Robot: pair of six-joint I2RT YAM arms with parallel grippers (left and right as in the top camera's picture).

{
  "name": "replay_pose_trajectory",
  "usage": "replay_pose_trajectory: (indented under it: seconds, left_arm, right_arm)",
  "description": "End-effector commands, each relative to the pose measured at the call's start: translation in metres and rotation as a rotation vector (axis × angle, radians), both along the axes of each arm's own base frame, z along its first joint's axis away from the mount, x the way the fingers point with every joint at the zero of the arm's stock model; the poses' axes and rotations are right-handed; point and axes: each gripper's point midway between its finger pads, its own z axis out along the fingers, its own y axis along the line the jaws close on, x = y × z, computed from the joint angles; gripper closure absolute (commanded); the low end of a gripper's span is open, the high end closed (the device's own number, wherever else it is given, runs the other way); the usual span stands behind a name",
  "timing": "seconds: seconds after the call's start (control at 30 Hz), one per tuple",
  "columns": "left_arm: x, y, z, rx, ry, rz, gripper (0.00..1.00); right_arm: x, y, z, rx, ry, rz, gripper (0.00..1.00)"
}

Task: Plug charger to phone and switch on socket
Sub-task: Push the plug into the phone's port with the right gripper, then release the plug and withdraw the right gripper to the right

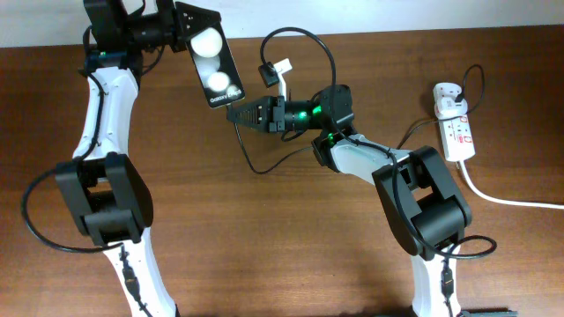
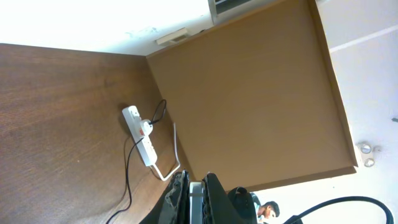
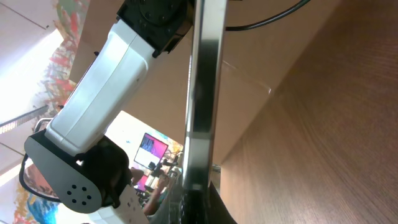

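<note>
Overhead view. A brown wooden surface (image 1: 264,246) carries two white-and-black arms, the left arm (image 1: 101,114) and the right arm (image 1: 414,194). The white socket (image 1: 458,132) lies near the right edge, with a white adapter (image 1: 448,92) plugged in at its far end. The left jaws are clamped on the upper end of the black phone (image 1: 213,62), which is tilted, its two white circles facing the camera. The right jaws are narrow, pinching the tip of the thin black charger (image 1: 251,163) right at the phone's lower end; whether the plug is seated cannot be told. The right wrist view shows the phone edge-on.
</note>
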Motion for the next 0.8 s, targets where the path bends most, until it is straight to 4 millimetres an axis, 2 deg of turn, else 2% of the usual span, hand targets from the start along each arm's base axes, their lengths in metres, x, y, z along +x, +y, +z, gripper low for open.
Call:
replay_pose_trajectory:
  seconds: [0.0, 0.13, 0.43, 0.47, 0.5, 0.57, 0.6, 0.63, 0.7, 0.73, 0.77]
  left_arm:
    - [-0.033, -0.013, 0.023, -0.018, -0.056, -0.155, 1.00]
    - [-0.033, -0.013, 0.023, -0.018, -0.056, -0.156, 1.00]
    - [-0.033, -0.012, 0.018, -0.020, -0.040, -0.155, 1.00]
    - [-0.033, -0.012, 0.018, -0.020, -0.040, -0.154, 1.00]
    - [-0.033, -0.012, 0.018, -0.020, -0.040, -0.154, 1.00]
    - [-0.032, -0.008, 0.018, -0.019, -0.040, -0.146, 1.00]
    - [-0.030, -0.004, 0.018, -0.019, -0.041, -0.137, 1.00]
    - [-0.029, 0.000, 0.018, -0.019, -0.041, -0.129, 1.00]
    - [-0.027, 0.012, 0.018, -0.019, -0.041, -0.107, 1.00]
    - [-0.025, 0.019, 0.018, -0.018, -0.041, -0.093, 1.00]
    - [-0.024, 0.027, 0.018, -0.018, -0.041, -0.079, 1.00]
  right_arm:
    - [0.031, -0.008, 0.013, 0.056, -0.003, -0.157, 0.96]
    - [0.037, -0.016, 0.013, 0.057, 0.009, -0.173, 0.96]
    - [0.042, -0.017, 0.015, 0.066, 0.015, -0.200, 0.95]
    - [0.042, -0.017, 0.015, 0.066, 0.015, -0.200, 0.84]
    - [0.042, -0.017, 0.015, 0.066, 0.014, -0.198, 0.78]
    - [0.042, -0.017, 0.015, 0.065, 0.014, -0.197, 0.76]
    - [0.041, -0.017, 0.015, 0.065, 0.014, -0.197, 0.73]
    - [0.041, -0.017, 0.015, 0.064, 0.013, -0.193, 0.61]
    - [0.039, -0.017, 0.014, 0.060, 0.011, -0.182, 0.30]
    - [0.038, -0.016, 0.014, 0.060, 0.007, -0.175, 0.09]
    - [0.036, -0.016, 0.014, 0.058, 0.006, -0.168, 0.01]
